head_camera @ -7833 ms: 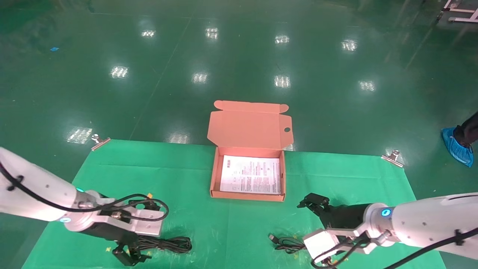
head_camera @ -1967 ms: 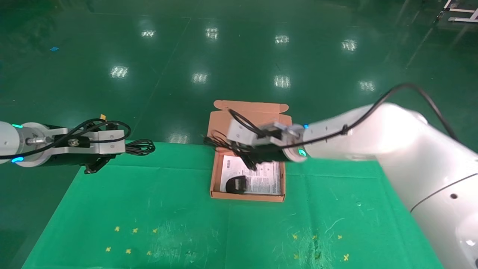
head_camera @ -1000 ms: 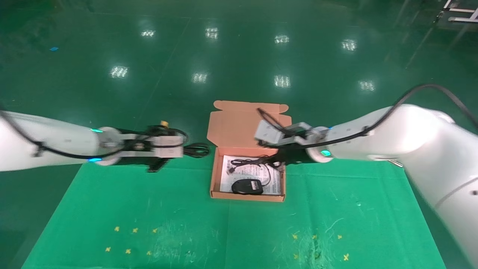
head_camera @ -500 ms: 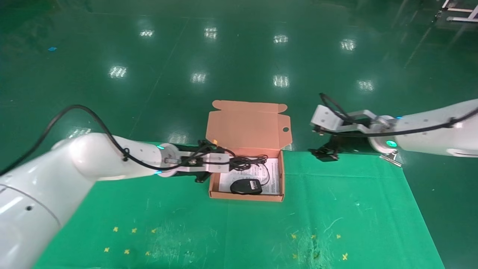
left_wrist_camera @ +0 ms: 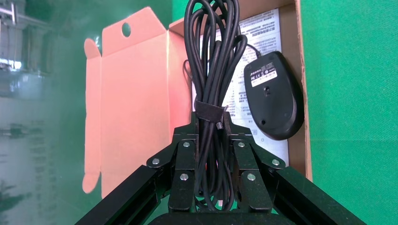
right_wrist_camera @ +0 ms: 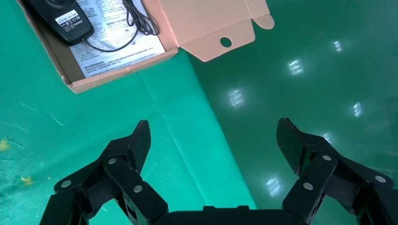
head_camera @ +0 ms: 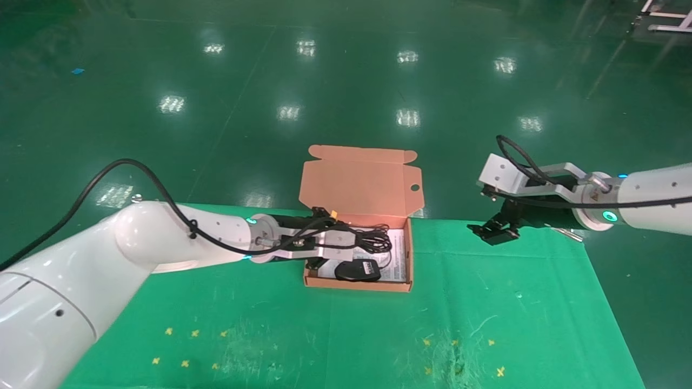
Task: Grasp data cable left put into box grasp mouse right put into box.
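The salmon-orange box (head_camera: pixel 357 285) lies open on the green mat, its lid (head_camera: pixel 361 183) standing at the back. The black mouse (head_camera: pixel 357 269) lies inside near the front wall on the white leaflet (head_camera: pixel 398 254), its thin cord (right_wrist_camera: pixel 136 21) coiled behind it. My left gripper (left_wrist_camera: pixel 210 117) is shut on the data cable (left_wrist_camera: pixel 211 56) at its strap and holds the bundle (head_camera: pixel 373 239) over the box's back half, beside the mouse (left_wrist_camera: pixel 273 96). My right gripper (head_camera: pixel 494 229) is open and empty over the mat's far edge, right of the box (right_wrist_camera: pixel 117 77).
The green mat (head_camera: pixel 486 324) covers the table and carries small yellow marks (head_camera: pixel 184 363) near the front. A metal clip (head_camera: pixel 567 232) holds its far right corner. Shiny green floor (head_camera: pixel 346 81) lies beyond the far edge.
My left gripper has carried the data cable from the left to over the box. My right gripper let the mouse go in the box and has drawn back to the right, open.
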Controlling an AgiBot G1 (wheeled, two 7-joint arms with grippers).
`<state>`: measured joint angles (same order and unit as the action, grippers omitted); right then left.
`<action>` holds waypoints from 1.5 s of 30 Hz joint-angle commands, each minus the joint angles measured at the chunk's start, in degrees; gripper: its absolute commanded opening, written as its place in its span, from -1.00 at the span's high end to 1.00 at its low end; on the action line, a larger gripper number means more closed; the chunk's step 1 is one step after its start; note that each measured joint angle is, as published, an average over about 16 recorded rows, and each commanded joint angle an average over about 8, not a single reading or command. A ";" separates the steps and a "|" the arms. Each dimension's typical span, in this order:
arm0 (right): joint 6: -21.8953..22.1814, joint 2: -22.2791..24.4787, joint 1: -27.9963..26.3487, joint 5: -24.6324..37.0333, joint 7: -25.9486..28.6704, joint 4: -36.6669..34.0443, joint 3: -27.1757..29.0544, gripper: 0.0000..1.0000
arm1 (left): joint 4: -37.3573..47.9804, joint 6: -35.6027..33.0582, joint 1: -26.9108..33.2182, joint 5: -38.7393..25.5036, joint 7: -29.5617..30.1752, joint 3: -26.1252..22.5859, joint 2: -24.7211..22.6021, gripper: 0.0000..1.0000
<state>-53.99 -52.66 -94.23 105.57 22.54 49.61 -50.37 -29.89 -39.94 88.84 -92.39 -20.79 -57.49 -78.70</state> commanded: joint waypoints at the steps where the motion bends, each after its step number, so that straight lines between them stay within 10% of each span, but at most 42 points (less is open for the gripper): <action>1: -0.11 0.55 0.21 0.12 0.61 1.05 0.01 -1.00 | -0.01 0.36 0.02 1.09 -0.58 -0.80 -0.10 -0.73; 3: -0.14 0.71 0.29 0.18 0.78 1.38 0.01 -1.00 | 0.05 0.56 0.03 1.44 -0.74 -1.10 -0.14 -1.00; 35: -0.70 3.58 -6.39 3.97 -1.24 4.79 0.45 -1.00 | -5.80 1.86 7.75 -1.49 4.19 -0.06 6.96 -1.00; 45: -5.04 5.58 -1.22 -5.05 -2.70 7.54 4.97 -1.00 | -11.20 -4.83 2.97 5.80 8.10 5.80 12.24 -1.00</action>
<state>-59.02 -47.08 -95.46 100.54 19.85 57.14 -45.41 -41.08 -44.75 91.83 -86.61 -12.70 -51.70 -66.47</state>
